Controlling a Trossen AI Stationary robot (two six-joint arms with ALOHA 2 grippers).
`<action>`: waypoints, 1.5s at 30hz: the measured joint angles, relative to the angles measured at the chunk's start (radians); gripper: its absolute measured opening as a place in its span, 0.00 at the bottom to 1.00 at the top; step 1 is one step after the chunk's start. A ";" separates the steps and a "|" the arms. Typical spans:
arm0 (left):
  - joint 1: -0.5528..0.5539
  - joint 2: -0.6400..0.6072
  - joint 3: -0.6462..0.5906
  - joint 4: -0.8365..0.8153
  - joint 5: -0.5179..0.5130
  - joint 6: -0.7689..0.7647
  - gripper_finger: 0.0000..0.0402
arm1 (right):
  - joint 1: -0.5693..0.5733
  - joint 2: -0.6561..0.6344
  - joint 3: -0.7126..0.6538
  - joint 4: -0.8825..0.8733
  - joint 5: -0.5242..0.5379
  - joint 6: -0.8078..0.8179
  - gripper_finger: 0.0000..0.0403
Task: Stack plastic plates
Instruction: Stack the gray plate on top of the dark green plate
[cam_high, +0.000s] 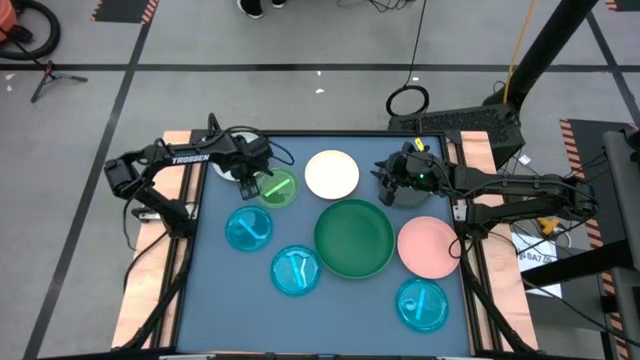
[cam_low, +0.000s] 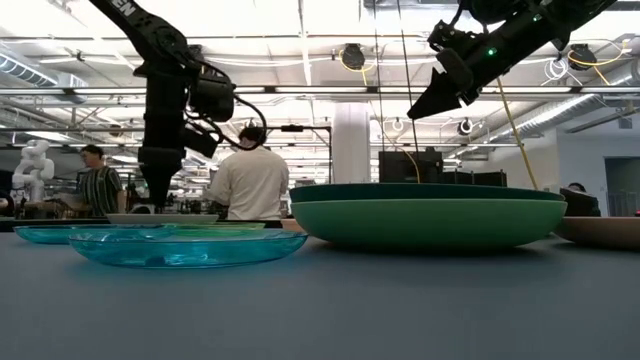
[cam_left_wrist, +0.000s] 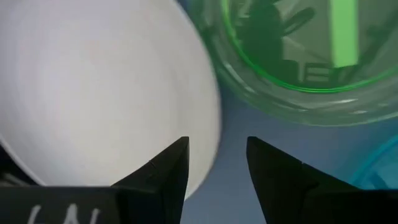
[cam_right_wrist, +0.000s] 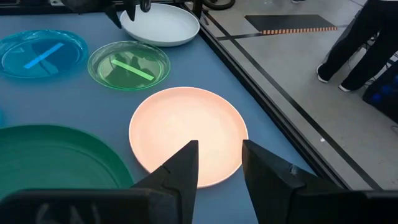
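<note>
From straight above, the left gripper (cam_high: 244, 177) is down at the far left corner of the table (cam_high: 340, 320), right over a pale plate (cam_high: 226, 170) that's mostly hidden under it, with the lime plate (cam_high: 276, 188) just beside. The cream plate (cam_high: 331, 174), big green plate (cam_high: 354, 238), pink plate (cam_high: 430, 247) and three cyan plates (cam_high: 249, 228) are spread out separately, so not much of a stack. The right gripper (cam_high: 390, 185) sits near the far right, next to the cream plate. At table level the left arm reaches down to the plates while the right gripper (cam_low: 440, 95) hangs well above the green plate (cam_low: 430, 222), which looks like a darker one nested in a lighter one. On the left wrist cam the fingers (cam_left_wrist: 168, 171) are spread apart with the white plate's (cam_left_wrist: 93, 81) rim between them, not pinched. On the right wrist cam the fingers (cam_right_wrist: 180, 168) are parted with nothing in them, over the cream plate (cam_right_wrist: 186, 124).
</note>
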 joint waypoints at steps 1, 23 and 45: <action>0.003 0.000 0.000 0.001 -0.011 -0.002 0.42 | 0.000 0.000 0.000 0.000 0.000 0.000 0.29; 0.059 0.000 0.000 0.016 0.063 -0.013 0.42 | 0.000 0.000 0.000 -0.002 0.000 0.010 0.29; 0.061 0.000 -0.040 0.048 0.063 -0.022 0.42 | 0.000 0.000 0.000 -0.004 0.000 0.010 0.29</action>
